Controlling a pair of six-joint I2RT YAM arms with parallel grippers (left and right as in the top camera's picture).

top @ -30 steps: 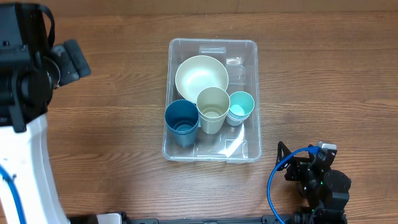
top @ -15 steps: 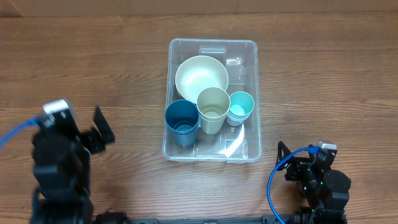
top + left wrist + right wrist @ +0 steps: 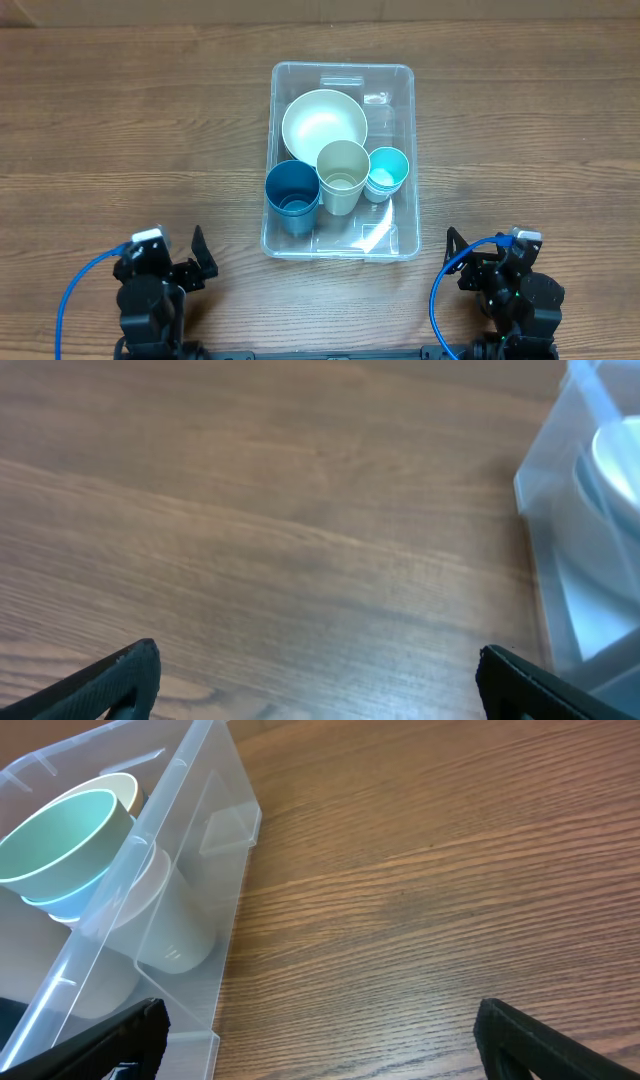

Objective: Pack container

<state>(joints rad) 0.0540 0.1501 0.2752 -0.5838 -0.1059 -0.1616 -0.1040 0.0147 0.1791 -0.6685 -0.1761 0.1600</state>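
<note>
The clear plastic container (image 3: pixel 391 236) sits mid-table, long side running front to back. Inside it are a cream bowl (image 3: pixel 323 122), a cream cup (image 3: pixel 343 176), a dark blue cup (image 3: pixel 292 196) and a teal cup (image 3: pixel 388 171) nested in a lighter one. My left gripper (image 3: pixel 168 246) is at the front left, open and holding nothing, with only bare wood between its fingers (image 3: pixel 132 668); the container's wall (image 3: pixel 560 530) shows at the right of its view. My right gripper (image 3: pixel 486 244) is at the front right, open and holding nothing, beside the container's corner (image 3: pixel 205 850). The cream bowl (image 3: pixel 62 838) shows through that wall.
Wood-grain tabletop (image 3: pixel 150 130) surrounds the container on all sides. A blue cable (image 3: pixel 72 295) loops at the left arm and another blue cable (image 3: pixel 440 285) at the right arm, both near the front edge.
The left arm has swung from the far left of the table down to the front left edge, its gripper still open. The right arm and the container's contents have not moved.
</note>
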